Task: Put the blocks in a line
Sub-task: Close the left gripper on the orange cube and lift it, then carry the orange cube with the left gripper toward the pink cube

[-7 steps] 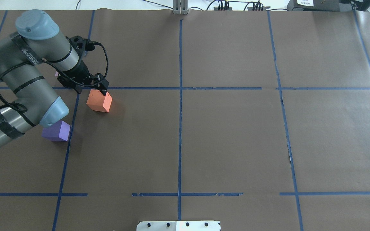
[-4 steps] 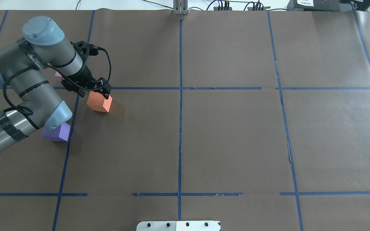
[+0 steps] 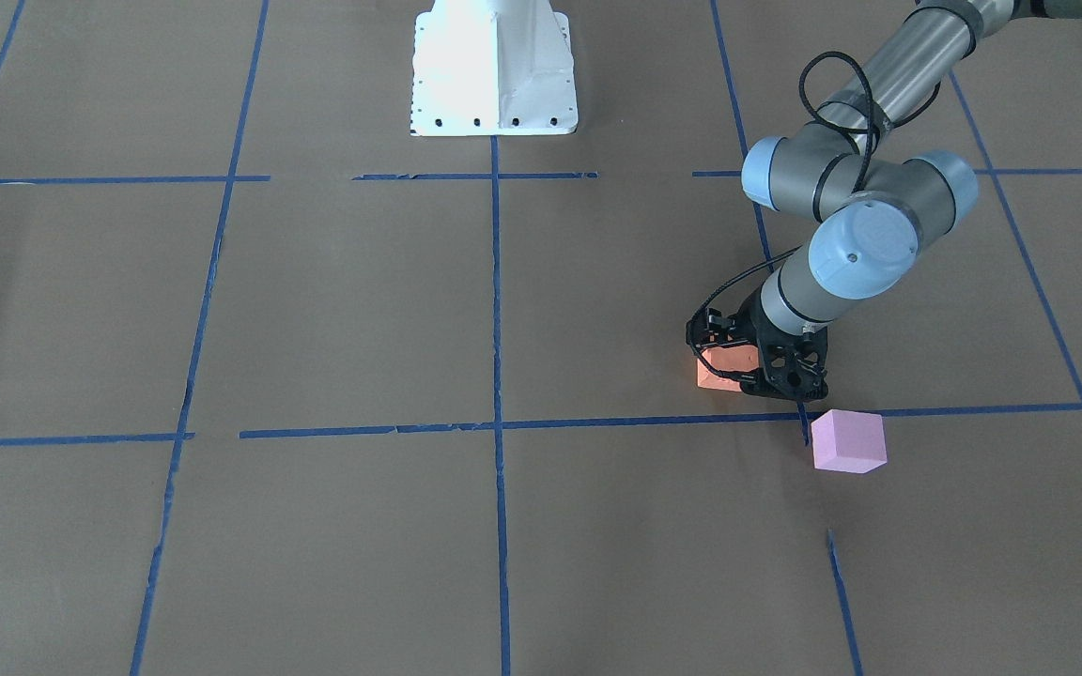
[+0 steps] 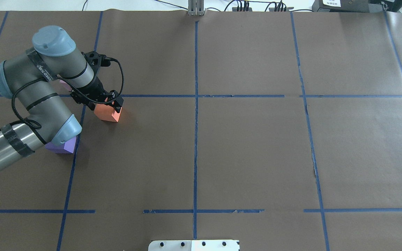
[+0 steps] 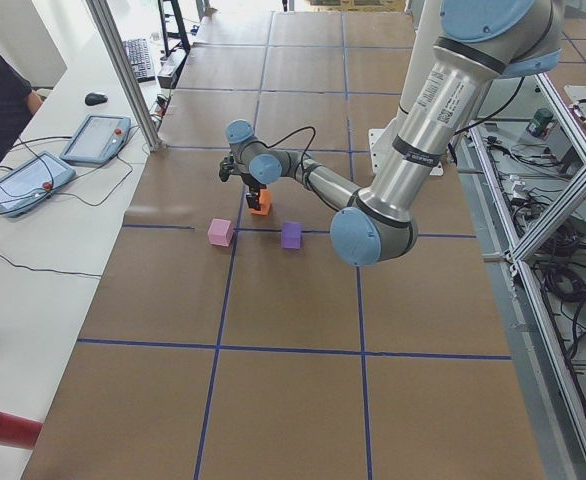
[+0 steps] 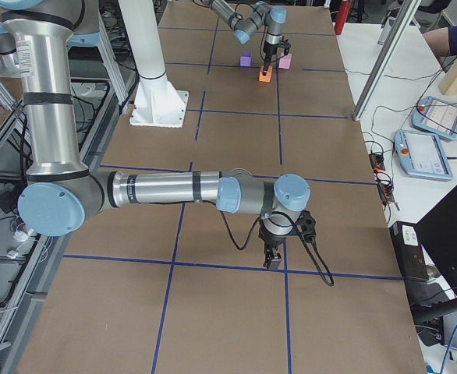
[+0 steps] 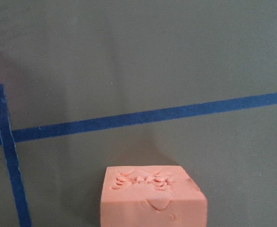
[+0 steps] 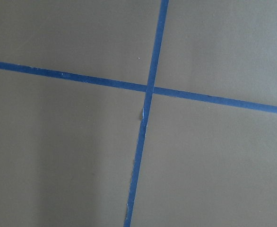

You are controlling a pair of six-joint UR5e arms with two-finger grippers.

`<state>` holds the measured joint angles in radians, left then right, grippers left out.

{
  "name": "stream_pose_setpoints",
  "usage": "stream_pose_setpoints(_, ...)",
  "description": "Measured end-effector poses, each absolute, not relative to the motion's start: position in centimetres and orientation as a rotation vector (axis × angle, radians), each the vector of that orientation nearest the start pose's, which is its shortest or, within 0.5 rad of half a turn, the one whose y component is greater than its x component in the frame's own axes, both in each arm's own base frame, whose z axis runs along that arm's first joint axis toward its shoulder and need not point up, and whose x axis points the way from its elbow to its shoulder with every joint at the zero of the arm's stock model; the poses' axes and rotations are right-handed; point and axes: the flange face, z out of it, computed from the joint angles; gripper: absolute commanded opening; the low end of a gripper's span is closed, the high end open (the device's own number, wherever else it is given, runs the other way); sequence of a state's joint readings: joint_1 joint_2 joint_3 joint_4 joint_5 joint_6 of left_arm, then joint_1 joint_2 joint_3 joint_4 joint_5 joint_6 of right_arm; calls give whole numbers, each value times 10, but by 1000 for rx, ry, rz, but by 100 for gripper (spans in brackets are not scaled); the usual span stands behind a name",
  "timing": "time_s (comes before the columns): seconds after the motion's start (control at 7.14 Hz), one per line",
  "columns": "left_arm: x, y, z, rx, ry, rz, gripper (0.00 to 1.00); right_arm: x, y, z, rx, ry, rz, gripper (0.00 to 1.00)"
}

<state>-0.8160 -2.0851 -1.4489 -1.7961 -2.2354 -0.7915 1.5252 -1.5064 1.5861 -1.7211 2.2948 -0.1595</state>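
The orange block (image 4: 107, 114) sits just below a blue tape line, and it also shows in the front view (image 3: 719, 369) and fills the bottom of the left wrist view (image 7: 152, 196), dents on top. My left gripper (image 4: 105, 104) is open, low over it, with a finger on either side. The violet block (image 4: 63, 146) lies nearer the robot, partly under the arm's elbow. The pale pink block (image 3: 847, 441) lies beyond the tape line, mostly hidden by the arm from overhead. My right gripper (image 6: 273, 261) hangs over bare paper far off; I cannot tell its state.
Brown paper with a blue tape grid (image 4: 195, 96) covers the table. The robot's white base plate (image 3: 492, 70) stands at the near middle edge. Cables and boxes (image 4: 344, 5) line the far edge. An operator's tablets (image 5: 63, 160) lie beside the table.
My left arm has barely moved sideways and the gripper has come down lower around the orange block. The block has stayed where it was.
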Motion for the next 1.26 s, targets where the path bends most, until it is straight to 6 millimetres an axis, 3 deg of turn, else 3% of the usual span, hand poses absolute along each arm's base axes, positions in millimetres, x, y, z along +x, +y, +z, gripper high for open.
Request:
stream_pose_setpoints(0.14,428,-558,391,-22,875,172,67,44,-515,637,-26,-727,-171,100)
stream_pose_setpoints(0.42,429,-559,391,-12,882,177,15,44,-515,637,-26,-727,-171,100)
stream_pose_setpoints(0.56,429,-559,390,-8,884,179,2,44,-515,637,-26,-727,-171,100)
stream_pose_setpoints(0.84,414,-561,370,23,905,172,2,44,-515,637,-26,-727,-171,100)
stream_pose_setpoints(1.12,362,-567,333,70,918,128,2,44,-515,637,-26,-727,-171,100)
stream_pose_setpoints(1.26,341,-566,338,71,907,106,2,44,-515,637,-26,-727,-171,100)
